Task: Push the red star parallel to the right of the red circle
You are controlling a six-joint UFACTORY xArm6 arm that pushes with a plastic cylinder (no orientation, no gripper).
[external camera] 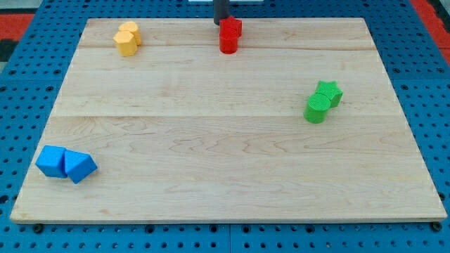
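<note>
The red star (231,27) lies near the board's top edge, a little right of centre. The red circle (228,42), a short cylinder, touches it just below. My tip (221,22) comes down from the view's top and stands against the star's upper left side. The rod's upper part is cut off by the frame.
A yellow pair of blocks (127,38) sits at the top left. A green star (329,92) and a green cylinder (316,109) touch at the right. A blue cube (51,161) and a blue triangle (79,166) lie at the bottom left. The wooden board (225,176) rests on blue pegboard.
</note>
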